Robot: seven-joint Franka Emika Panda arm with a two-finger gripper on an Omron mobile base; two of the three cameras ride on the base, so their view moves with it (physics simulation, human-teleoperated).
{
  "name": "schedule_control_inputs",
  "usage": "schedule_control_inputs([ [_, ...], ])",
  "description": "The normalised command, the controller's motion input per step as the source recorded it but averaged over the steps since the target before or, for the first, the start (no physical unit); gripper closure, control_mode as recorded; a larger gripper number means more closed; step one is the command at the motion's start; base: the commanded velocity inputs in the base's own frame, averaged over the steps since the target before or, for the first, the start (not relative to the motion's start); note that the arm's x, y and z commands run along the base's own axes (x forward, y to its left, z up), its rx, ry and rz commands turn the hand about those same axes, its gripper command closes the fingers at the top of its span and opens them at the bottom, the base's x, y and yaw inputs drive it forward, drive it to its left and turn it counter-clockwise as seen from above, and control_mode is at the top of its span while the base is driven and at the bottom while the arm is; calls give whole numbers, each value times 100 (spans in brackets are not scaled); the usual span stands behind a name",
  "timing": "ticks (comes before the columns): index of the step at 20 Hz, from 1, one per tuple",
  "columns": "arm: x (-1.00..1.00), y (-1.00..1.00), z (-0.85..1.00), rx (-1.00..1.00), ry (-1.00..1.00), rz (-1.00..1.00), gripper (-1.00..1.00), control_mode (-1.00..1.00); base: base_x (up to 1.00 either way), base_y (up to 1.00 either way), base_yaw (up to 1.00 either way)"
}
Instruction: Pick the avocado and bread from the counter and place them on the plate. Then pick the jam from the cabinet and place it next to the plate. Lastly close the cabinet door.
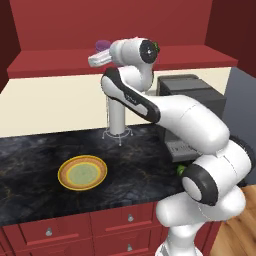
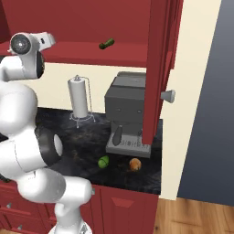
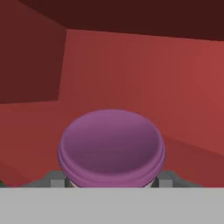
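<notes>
While I hold the arm up in the cabinet (image 1: 60,22), jam jar (image 3: 111,146): on the shelf near the back wall, right in front of the hand.
Gripper (image 3: 111,183): fingers drawn in on either side of the jam jar's lower body; I read them as clamped on it, though the contact itself is at the edge of the hand view.
Handling: I judge it stiff, smooth and slippery, breakable if dropped, fairly light.
Where to hold: low on the straight wall below the domed top, square across the widest part, not on the curve.
Shelf neighbour: a small dark green oval (image 2: 106,44) lies well apart to the right.
In the way: the open cabinet door (image 2: 157,68) hangs over the coffee machine (image 2: 125,109); the paper towel roll (image 2: 80,97) stands below the shelf.
Plate (image 1: 101,178): bare, on the counter (image 1: 30,160).
Avocado (image 2: 103,161) and bread (image 2: 135,163): on the counter before the coffee machine, apart from each other.
</notes>
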Motion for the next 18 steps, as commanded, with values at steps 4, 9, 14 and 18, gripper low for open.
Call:
schedule_control_inputs([
  [4,-80,-32,2,10,-6,1,100,-100,0,0,0],
  [9,-79,-32,0,7,-2,0,100,-100,0,0,0],
  [14,-81,-27,-5,4,0,0,100,-100,0,0,0],
  [18,-51,-15,-33,0,0,0,100,-100,0,0,0],
])
